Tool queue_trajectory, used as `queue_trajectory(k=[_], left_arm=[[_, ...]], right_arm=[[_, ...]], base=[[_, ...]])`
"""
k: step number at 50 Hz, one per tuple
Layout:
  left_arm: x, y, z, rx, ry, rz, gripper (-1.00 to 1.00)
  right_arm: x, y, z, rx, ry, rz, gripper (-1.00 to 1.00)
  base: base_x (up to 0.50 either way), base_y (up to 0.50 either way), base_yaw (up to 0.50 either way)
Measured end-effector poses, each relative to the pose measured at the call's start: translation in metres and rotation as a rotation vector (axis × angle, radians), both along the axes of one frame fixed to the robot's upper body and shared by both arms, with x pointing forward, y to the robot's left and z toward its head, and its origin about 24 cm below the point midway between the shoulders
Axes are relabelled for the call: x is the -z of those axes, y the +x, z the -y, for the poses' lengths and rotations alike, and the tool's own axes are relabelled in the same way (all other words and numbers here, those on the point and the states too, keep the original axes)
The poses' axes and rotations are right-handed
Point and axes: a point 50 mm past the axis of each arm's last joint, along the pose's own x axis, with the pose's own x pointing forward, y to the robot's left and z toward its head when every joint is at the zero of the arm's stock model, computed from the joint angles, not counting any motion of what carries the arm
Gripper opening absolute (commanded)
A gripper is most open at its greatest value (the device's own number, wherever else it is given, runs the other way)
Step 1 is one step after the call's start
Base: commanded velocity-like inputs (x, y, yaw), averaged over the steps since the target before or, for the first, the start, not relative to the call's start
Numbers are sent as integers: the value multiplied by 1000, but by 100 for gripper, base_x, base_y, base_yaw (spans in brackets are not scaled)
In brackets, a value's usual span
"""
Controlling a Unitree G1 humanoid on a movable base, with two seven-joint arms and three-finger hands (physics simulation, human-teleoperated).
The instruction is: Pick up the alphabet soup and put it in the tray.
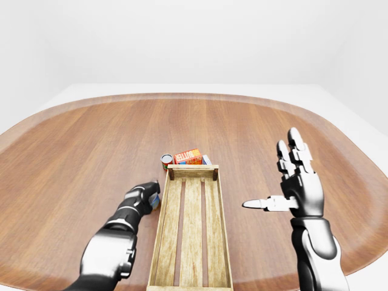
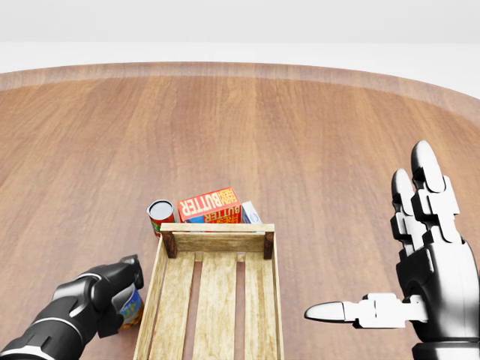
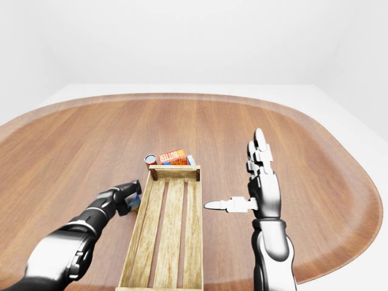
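A large oval wooden table fills the scene, its rounded edge curving across the top of the head view with pale floor beyond. Most of the tabletop is bare wood.

The left hand, dark and glossy, reaches in from the lower left of the head view. Its fingers are curled around the alphabet soup, a small can with a blue and yellow label. The hand covers most of the can; only a strip of label shows on the side facing the tray. Whether the fingers press firmly on the can cannot be told, but they wrap it closely.

Just to the right of this hand lies the tray, a long wooden crate with slatted bottom and low walls. Its left wall runs right beside the can, with only a thin gap between them. The tray's inside holds nothing. Its lower end runs off the bottom of the head view; the eye views show it ending near the table's near edge.

Above the left hand, past the tray's top-left corner, stands a red can. Beside it, along the tray's top wall, lies an orange butter box, with a small pale carton to the right of it.

The right hand is well to the right of the tray, raised with palm flat, fingers straight up and thumb pointing toward the tray. It holds nothing. Bare table lies all around it.
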Motion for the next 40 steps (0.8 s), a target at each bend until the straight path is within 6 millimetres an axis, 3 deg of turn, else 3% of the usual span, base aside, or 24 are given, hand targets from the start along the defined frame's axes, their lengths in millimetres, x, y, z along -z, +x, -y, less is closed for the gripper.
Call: queue_trajectory(k=[14,25,40], left_arm=[[-1,-1,-10,-33,-10,-16,-98],[-7,-2,-32,-86,-15,-12,-98],[-37,10,-66,-132,-25,96,-98]], right_arm=[[1,1,0,-1,1,-3,100],[1,1,0,-2,1,-6,100],[3,3,-2,-6,0,-15,100]], base=[[0,0,0],[0,0,0],[0,0,0]])
